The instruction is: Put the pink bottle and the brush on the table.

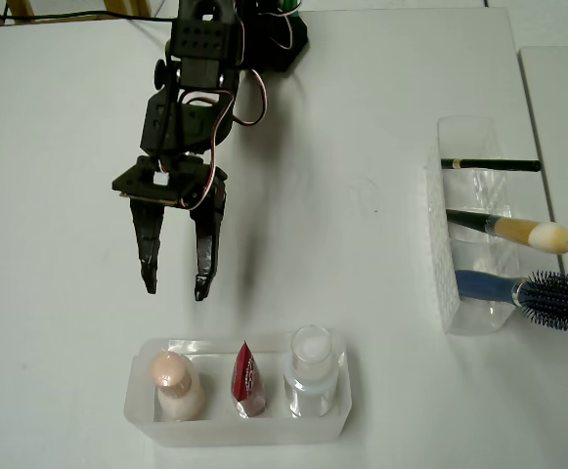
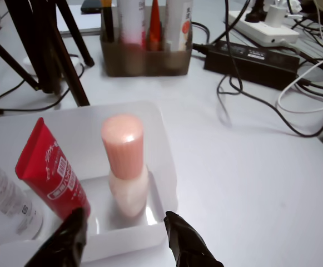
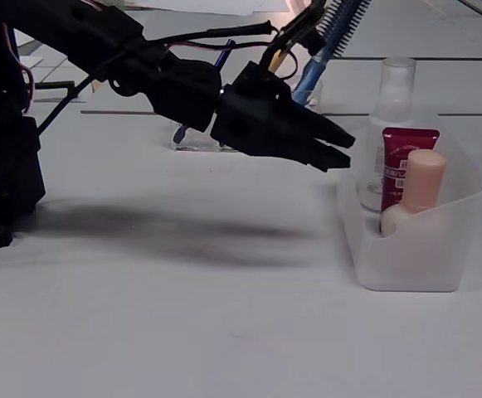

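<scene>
White table (image 1: 362,244), gripper poised short of the tray.

Nearest in the overhead view, along the table's lower edge: frosted plastic tray (image 1: 332,427) holding, left to right, pink bottle (image 1: 174,385), red tube (image 1: 247,380) and clear bottle (image 1: 311,371), all upright. Just beyond the tray's left end, gripper (image 1: 174,288) hanging above bare tabletop, jaws spread moderately wide and holding nothing, fingertips pointing toward the tray. Pink bottle straight ahead of the fingertips and centred between them in the wrist view (image 2: 125,167), long axis vertical, cap up; likely next a short advance and a close around the cap. Further off, by the right edge, clear holder (image 1: 459,244) with black pencil (image 1: 489,164), brush (image 1: 518,232) and blue hairbrush (image 1: 547,293), standing handles down, well apart from the gripper.
</scene>
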`<action>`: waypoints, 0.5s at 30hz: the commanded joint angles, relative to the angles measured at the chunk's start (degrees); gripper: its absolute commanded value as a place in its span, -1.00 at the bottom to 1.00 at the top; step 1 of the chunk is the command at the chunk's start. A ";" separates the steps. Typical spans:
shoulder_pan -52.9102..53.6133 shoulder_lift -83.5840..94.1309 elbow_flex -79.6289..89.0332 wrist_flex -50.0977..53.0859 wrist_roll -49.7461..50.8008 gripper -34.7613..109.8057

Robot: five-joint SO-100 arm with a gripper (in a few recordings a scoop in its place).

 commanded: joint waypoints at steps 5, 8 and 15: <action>0.26 -4.39 -8.70 -1.14 -1.58 -0.09; 0.26 -6.86 -11.51 -0.97 -2.20 -0.07; 0.35 -12.57 -18.46 -0.62 -3.34 -0.01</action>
